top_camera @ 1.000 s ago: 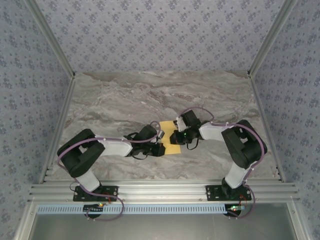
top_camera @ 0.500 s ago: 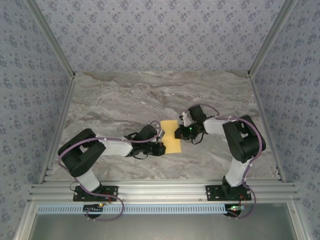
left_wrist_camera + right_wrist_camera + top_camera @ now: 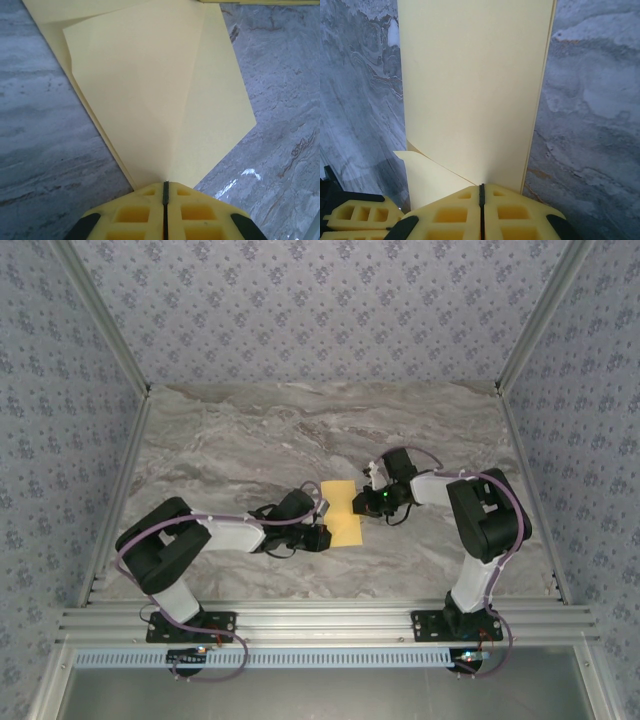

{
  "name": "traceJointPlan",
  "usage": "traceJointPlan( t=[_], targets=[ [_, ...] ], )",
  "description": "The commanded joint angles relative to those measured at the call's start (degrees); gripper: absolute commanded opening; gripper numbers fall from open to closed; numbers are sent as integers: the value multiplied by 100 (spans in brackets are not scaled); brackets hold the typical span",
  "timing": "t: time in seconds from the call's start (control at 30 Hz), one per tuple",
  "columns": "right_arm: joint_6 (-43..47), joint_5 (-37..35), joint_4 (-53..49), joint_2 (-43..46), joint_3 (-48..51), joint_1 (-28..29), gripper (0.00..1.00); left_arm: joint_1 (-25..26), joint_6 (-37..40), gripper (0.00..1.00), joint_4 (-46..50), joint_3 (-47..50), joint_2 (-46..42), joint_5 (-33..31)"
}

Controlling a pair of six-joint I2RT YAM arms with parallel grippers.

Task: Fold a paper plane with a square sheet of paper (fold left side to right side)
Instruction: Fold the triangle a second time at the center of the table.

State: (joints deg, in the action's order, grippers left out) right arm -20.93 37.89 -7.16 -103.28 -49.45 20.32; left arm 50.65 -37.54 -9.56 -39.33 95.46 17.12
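Observation:
The square sheet of paper (image 3: pixel 343 518) lies flat on the marble table, folded into a narrow yellow upright rectangle. In the left wrist view the paper (image 3: pixel 160 100) shows overlapping layers and faint creases. My left gripper (image 3: pixel 322 537) is shut, its tip (image 3: pixel 165 184) resting on the paper's near left corner. My right gripper (image 3: pixel 364 504) is shut too, its tip (image 3: pixel 481 186) set on the paper (image 3: pixel 475 90) at its right edge. A small flap (image 3: pixel 427 175) sticks out beside that tip. The left gripper's fingers (image 3: pixel 360 215) show at the lower left of the right wrist view.
The grey marble tabletop (image 3: pixel 250 440) spreads all round the paper. Patterned walls and metal rails (image 3: pixel 120 500) close it in at the sides and back. An aluminium frame (image 3: pixel 320 620) carrying both arm bases runs along the near edge.
My right gripper has slid to the right across the paper toward its right edge, uncovering more of the sheet. The left gripper and the paper have stayed put.

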Motion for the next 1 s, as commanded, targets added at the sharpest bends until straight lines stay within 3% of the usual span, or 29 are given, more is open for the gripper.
traceJointPlan(
  t=[0.0, 0.43, 0.7, 0.97],
  targets=[
    [90, -572, -59, -260, 54, -142, 6, 6, 178, 9, 820, -317, -198, 177],
    [45, -555, -27, -318, 93, -47, 6, -63, 574, 10, 1047, -1471, 679, 513],
    [71, -546, -74, -321, 107, -39, 6, -161, 443, 9, 858, -1280, 948, 450],
    [88, -582, -137, -306, 94, -43, 6, -161, 186, 8, 590, -580, 627, 475]
  ],
)
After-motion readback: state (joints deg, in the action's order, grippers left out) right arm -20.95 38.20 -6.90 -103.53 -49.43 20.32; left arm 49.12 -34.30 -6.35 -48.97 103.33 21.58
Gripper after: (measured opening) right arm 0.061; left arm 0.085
